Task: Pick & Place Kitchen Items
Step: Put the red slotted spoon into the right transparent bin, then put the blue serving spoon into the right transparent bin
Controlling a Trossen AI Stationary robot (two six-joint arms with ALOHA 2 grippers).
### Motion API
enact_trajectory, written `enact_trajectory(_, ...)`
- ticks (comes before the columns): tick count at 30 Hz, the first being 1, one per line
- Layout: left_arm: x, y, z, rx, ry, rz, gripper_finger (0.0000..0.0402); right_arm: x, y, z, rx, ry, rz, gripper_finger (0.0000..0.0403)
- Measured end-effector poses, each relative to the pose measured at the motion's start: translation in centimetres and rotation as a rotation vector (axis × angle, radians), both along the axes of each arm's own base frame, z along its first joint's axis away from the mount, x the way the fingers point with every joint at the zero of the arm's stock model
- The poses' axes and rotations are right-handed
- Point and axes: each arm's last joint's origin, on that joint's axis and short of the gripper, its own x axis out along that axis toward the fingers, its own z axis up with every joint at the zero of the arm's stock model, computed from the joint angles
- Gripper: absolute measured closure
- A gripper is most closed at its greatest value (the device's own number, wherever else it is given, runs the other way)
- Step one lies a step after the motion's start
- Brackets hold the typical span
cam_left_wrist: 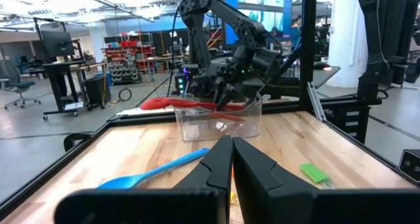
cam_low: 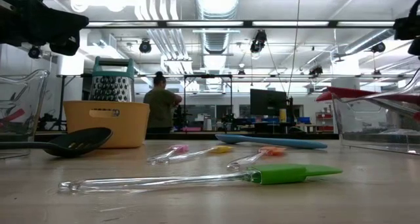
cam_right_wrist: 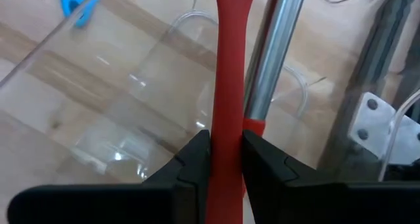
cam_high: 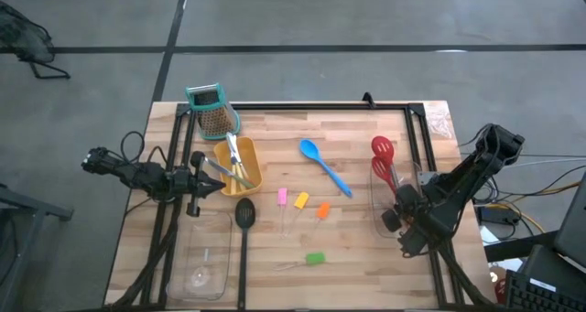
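The right gripper (cam_right_wrist: 226, 161) has its fingers squeezed on the handle of a red spoon (cam_high: 383, 156), which lies in the clear tray (cam_high: 380, 222) on the right side of the counter (cam_high: 366, 248). The left gripper (cam_left_wrist: 232, 165) waits by the yellow tray (cam_high: 249, 170) with its fingers closed on nothing. The blue spoon (cam_high: 324, 166), black slotted spoon (cam_high: 244, 222) and small bright tools (cam_high: 300, 200) lie on the counter between the two arms.

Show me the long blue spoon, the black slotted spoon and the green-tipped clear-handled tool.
long blue spoon (cam_high: 309, 149): high view, on its bowl.
black slotted spoon (cam_high: 244, 212): high view, on its slotted head.
green-tipped clear-handled tool (cam_low: 283, 174): low view, on its green tip.
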Motion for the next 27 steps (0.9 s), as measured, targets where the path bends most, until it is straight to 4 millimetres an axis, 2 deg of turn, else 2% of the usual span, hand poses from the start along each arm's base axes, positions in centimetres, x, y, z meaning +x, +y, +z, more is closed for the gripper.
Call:
enact_trajectory(16,0.0,0.0,0.0,0.0,0.0,0.0,0.0383,0.6,0.6,0.8,0.022,-0.06,-0.002,0.0257)
enact_trajectory(22,0.0,0.0,0.0,0.0,0.0,0.0,0.0383,1.9,1.5,2.9,-0.007,-0.207,0.076,0.0233)
enact_trajectory(27,0.0,0.0,0.0,0.0,0.0,0.0,0.0383,4.0,2.4,4.4,-0.051,-0.359,0.222,0.0219)
